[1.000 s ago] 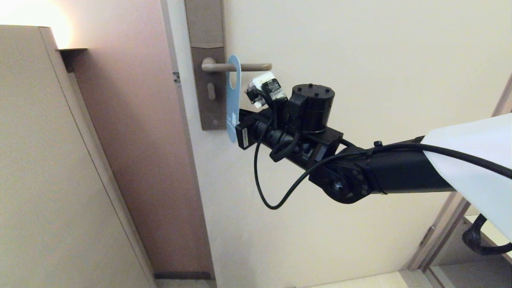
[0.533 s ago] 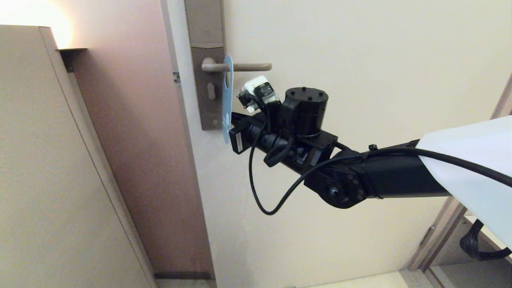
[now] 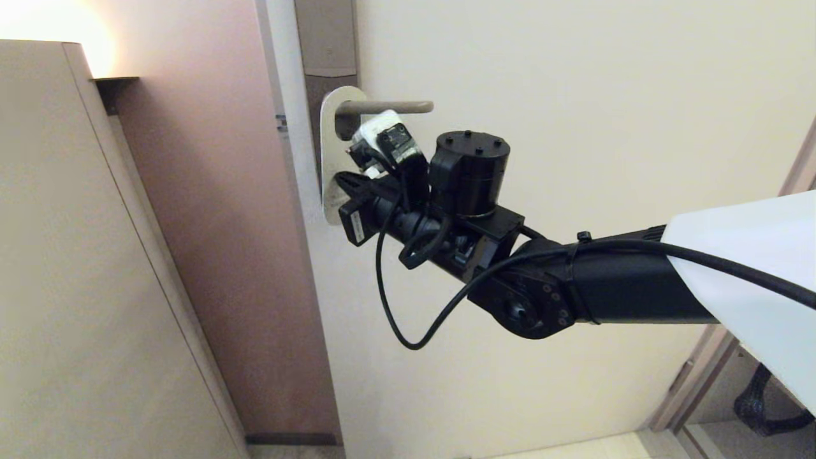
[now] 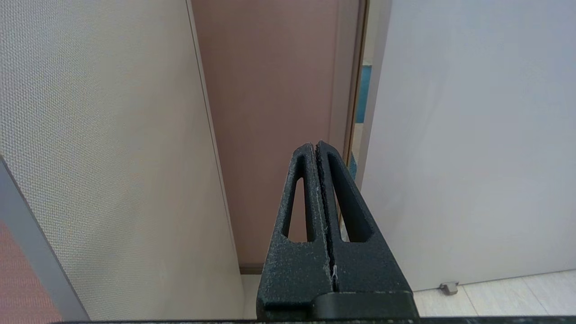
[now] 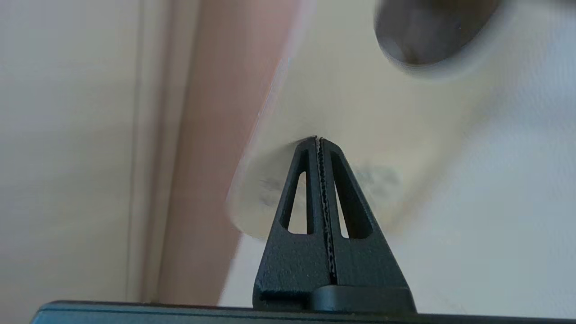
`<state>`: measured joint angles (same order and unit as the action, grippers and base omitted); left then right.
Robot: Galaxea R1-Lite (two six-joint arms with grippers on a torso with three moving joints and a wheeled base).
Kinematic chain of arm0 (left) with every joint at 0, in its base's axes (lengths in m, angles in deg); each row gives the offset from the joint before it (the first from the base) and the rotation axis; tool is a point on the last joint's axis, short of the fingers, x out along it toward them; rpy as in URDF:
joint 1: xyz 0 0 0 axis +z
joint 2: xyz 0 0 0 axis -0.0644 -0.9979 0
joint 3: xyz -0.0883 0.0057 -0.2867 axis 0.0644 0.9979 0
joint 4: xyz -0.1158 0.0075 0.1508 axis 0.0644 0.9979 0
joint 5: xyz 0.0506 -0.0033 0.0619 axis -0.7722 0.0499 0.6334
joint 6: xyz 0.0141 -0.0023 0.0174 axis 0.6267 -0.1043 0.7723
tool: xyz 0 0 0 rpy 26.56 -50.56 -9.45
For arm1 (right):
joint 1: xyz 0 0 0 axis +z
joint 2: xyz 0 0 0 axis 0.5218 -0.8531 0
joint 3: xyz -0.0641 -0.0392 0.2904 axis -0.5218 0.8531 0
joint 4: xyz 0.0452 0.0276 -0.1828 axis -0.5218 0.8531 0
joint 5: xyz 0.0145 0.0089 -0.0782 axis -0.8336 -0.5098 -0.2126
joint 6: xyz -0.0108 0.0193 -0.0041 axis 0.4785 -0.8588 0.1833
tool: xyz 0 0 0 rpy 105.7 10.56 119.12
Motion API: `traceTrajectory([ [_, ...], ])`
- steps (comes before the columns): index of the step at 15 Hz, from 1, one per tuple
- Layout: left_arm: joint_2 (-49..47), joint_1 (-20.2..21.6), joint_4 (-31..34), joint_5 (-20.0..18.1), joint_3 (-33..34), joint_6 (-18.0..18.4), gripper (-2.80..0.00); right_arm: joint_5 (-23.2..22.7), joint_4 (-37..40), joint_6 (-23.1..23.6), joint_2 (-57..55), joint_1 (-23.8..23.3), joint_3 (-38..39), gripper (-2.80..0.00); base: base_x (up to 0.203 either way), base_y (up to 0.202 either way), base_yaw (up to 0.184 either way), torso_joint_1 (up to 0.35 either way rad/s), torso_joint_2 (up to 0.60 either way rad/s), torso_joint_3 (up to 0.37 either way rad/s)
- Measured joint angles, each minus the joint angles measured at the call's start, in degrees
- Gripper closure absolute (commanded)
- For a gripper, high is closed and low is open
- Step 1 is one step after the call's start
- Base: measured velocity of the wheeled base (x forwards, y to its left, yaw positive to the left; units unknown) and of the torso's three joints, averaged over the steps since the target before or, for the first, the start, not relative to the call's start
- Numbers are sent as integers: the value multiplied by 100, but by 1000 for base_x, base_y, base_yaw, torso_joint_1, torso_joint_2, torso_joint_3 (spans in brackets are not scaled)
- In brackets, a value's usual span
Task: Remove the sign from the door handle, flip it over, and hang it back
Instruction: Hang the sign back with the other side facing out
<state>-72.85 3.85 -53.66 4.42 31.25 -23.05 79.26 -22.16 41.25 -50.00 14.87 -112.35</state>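
The sign point(image 3: 329, 131) hangs by its oval hole on the door handle point(image 3: 390, 106), white face towards me, lying against the tall plate point(image 3: 325, 38). My right gripper point(image 3: 340, 180) is shut and empty, its fingertips against the sign's lower half. In the right wrist view the white sign point(image 5: 360, 112) fills the space just beyond the closed gripper tips point(image 5: 318, 139), with blurred grey lettering on either side of them. My left gripper point(image 4: 316, 145) is shut and empty, out of the head view, pointing at the gap beside the door.
A tall beige cabinet panel point(image 3: 64, 255) stands at the left, with a pink-brown wall strip point(image 3: 217, 255) between it and the cream door point(image 3: 574, 95). A black cable loop point(image 3: 389, 319) hangs under my right wrist.
My right gripper has moved left towards the plate. The sign has swung from blue face, through edge-on, to white face showing, and has slid along the handle towards the plate.
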Motion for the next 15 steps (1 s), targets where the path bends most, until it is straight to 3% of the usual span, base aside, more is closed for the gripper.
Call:
traceTrajectory([
  [9, 0, 0, 0, -2, 0, -2, 0, 843, -53, 13, -802, 158, -1188, 0, 0, 0, 0, 0, 0, 0],
  [15, 0, 0, 2, 0, 0, -2, 0, 1147, -54, -5, -1212, 155, -1463, 0, 0, 0, 0, 0, 0, 0],
])
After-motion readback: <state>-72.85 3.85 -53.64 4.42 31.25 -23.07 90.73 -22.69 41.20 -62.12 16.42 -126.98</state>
